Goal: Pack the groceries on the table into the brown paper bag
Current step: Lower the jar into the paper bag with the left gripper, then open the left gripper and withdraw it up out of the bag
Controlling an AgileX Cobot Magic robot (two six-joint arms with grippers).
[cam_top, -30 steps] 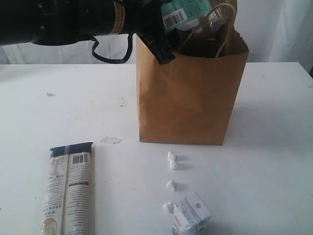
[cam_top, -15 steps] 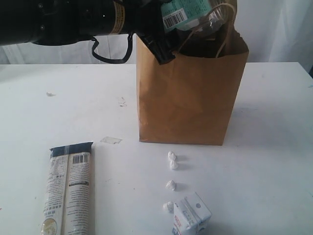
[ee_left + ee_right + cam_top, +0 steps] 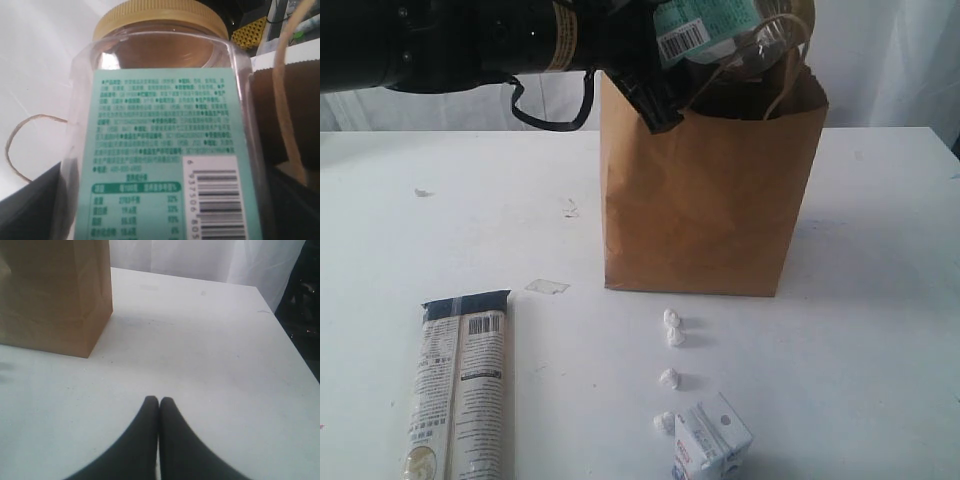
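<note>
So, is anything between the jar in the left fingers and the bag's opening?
Only a handle loop: it crosses the jar at the mouth of the brown paper bag and might snag. Nothing else shows.

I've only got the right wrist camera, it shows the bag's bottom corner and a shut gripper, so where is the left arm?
Observer: The left gripper holds the yellow-lidded clear jar on its side over the brown paper bag's open top.
Operator: What hasn't been packed?
Observer: The long printed packet and the small white carton lie in front of the bag.
Operator: Anything loose nearby?
Observer: A few white paper balls between bag and carton.
</note>
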